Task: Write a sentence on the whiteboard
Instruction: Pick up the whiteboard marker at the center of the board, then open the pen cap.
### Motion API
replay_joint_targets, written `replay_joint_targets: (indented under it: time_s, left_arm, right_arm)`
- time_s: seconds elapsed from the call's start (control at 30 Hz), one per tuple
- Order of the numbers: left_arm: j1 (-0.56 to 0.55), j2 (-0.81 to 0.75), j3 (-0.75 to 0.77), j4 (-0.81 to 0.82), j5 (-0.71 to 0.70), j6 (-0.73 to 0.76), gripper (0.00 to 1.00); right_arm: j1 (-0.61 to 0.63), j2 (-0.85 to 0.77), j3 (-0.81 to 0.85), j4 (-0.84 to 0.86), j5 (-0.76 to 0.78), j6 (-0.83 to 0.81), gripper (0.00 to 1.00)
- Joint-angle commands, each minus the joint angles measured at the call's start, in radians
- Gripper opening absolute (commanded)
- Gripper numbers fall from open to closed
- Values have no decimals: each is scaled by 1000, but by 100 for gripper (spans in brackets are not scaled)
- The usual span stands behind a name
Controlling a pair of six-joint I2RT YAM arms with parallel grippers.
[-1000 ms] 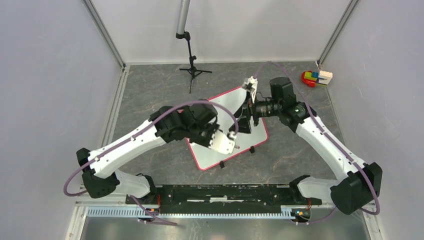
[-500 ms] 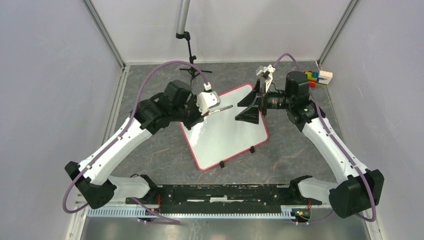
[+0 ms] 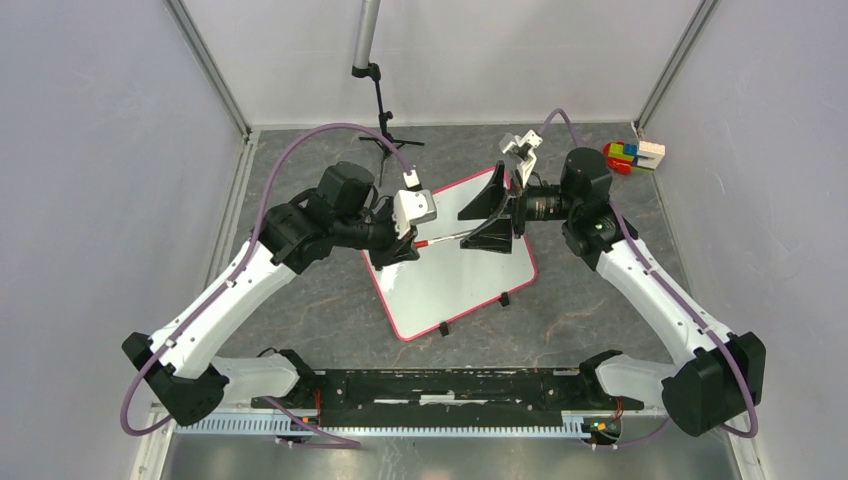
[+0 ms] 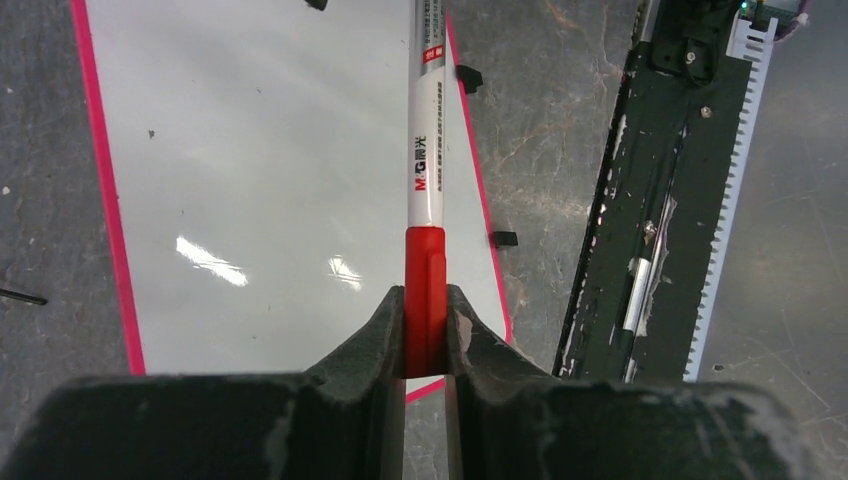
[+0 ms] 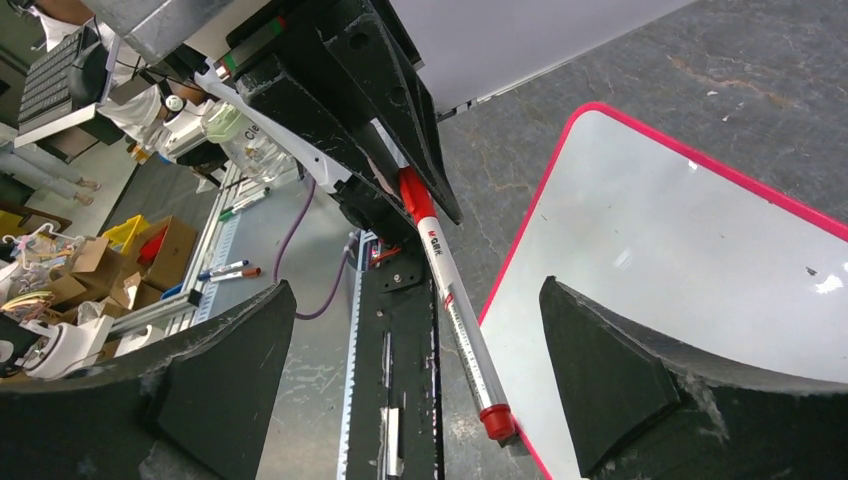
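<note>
L jaws clench the marker by its red end, R jaws gape; it's light, stiff, slick, so we'd grip mid-barrel.

A dark grey marbled tabletop is enclosed by plain white walls. At the far edge stands a slim black tripod stand, with a grey pole above it. Colourful toy blocks sit in the far right corner. A black rail runs along the near edge.
</note>
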Motion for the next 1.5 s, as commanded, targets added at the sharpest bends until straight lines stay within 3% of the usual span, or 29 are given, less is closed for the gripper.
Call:
replay_joint_targets:
  time_s: [0.0, 0.2, 0.57, 0.83, 1.1, 1.47]
  left_arm:
    - [15, -38, -28, 42, 62, -37, 2]
    - [15, -12, -1, 72, 88, -58, 2]
    - [16, -4, -10, 124, 95, -137, 2]
    - [17, 7, -7, 138, 117, -167, 2]
    - [18, 20, 4, 135, 131, -168, 2]
    - [16, 41, 30, 112, 154, -162, 2]
  right_arm:
    - [7, -5, 38, -32, -26, -33, 98]
    - [61, -8, 6, -36, -15, -33, 89]
    - [78, -16, 1, -31, 28, -23, 59]
    - [85, -21, -1, -22, 29, -15, 43]
    - [93, -14, 3, -34, 33, -29, 30]
    - [112, -9, 34, -160, 62, -151, 23]
